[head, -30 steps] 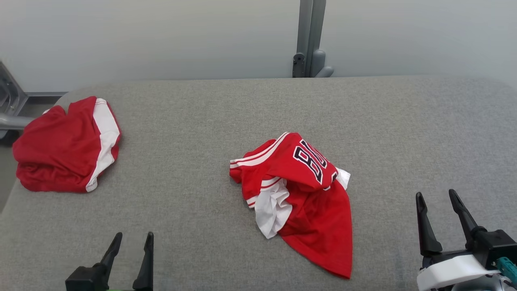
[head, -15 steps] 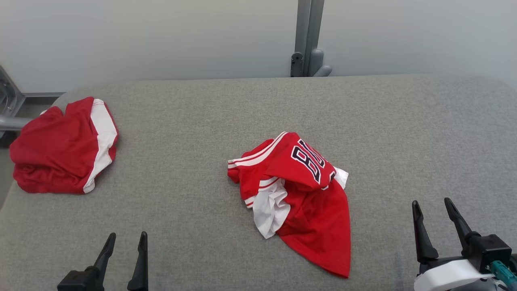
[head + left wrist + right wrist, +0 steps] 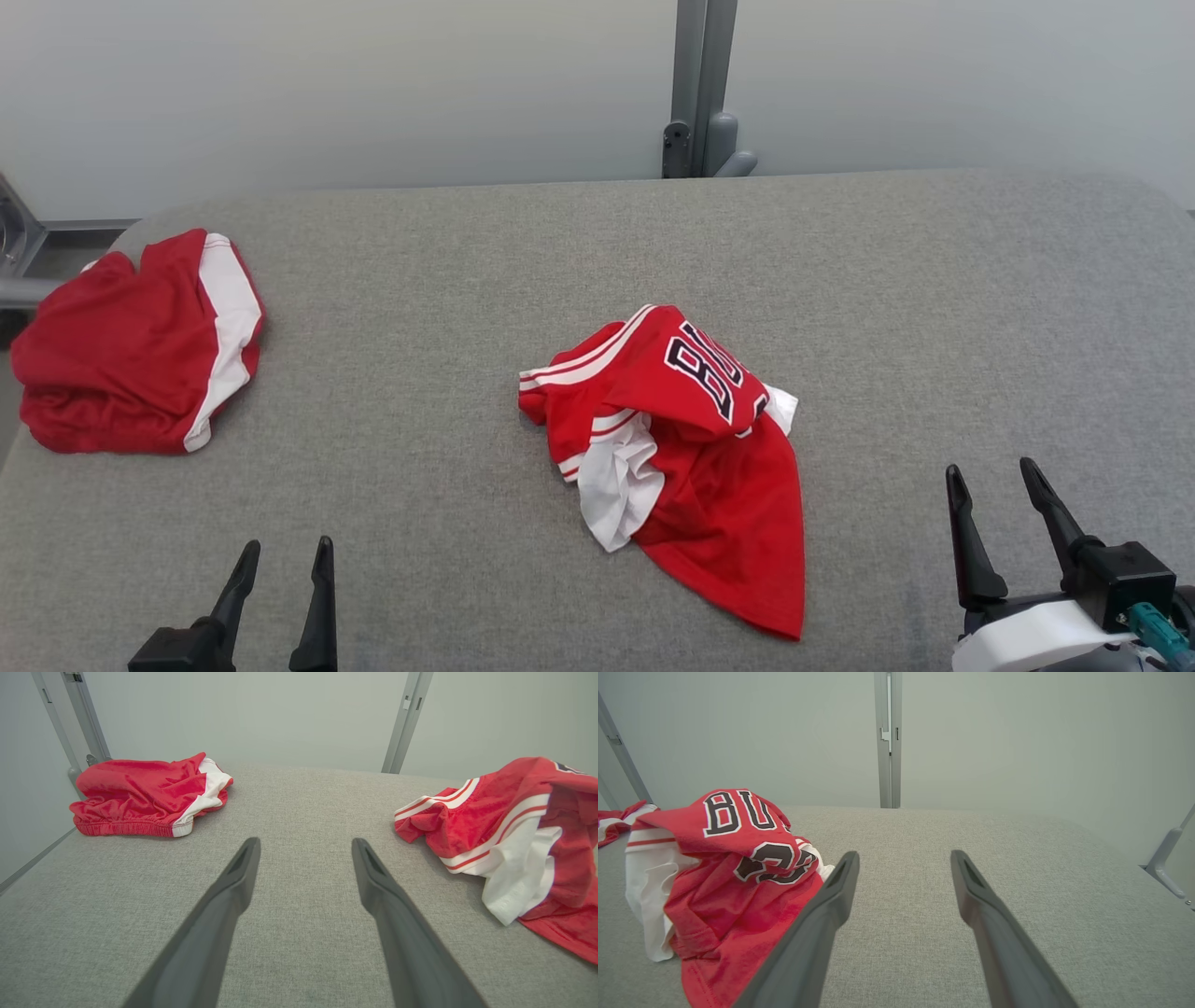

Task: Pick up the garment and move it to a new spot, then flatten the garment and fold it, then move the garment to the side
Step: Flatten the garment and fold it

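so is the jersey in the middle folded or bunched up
Bunched up: the jersey lies in a crumpled heap on the table, lettering humped up, white fabric spilling out.

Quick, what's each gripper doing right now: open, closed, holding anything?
Left gripper: open, nothing between its fingers.
Right gripper: open, empty, beside the crumpled red jersey but not touching it.
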Controlling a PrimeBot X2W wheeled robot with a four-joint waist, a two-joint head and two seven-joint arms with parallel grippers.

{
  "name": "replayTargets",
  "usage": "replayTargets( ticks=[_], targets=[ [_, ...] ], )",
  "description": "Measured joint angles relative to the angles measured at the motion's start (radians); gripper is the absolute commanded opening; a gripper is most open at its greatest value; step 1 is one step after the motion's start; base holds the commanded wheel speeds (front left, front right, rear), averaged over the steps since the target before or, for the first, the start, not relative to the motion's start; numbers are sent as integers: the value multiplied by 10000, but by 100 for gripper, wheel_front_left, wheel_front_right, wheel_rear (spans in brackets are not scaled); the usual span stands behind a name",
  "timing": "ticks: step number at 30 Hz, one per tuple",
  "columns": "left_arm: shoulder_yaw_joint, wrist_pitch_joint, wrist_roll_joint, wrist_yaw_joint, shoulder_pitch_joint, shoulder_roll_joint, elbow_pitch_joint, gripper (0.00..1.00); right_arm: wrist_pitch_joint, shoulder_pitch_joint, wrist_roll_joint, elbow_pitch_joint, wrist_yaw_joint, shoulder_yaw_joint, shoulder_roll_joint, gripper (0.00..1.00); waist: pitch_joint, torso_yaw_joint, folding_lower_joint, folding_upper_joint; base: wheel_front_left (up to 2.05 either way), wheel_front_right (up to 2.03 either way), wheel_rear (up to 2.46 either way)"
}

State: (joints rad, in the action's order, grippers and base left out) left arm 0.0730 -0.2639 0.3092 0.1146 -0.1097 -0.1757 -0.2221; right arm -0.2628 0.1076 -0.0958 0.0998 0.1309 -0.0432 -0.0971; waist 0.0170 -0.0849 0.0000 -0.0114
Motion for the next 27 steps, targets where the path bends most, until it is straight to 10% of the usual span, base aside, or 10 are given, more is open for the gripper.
replayTargets(
  ticks=[17,27],
  targets=[
    [-186,102,184,119,949,316,-58,100,0,-193,-63,-69,0,343,-169,100,-170,495,0,0,0,0,0],
    [424,2894,1912,125,3407,905,-1099,100,0,-772,-82,-305,0,614,-244,100,-875,1261,0,0,0,0,0]
  ],
)
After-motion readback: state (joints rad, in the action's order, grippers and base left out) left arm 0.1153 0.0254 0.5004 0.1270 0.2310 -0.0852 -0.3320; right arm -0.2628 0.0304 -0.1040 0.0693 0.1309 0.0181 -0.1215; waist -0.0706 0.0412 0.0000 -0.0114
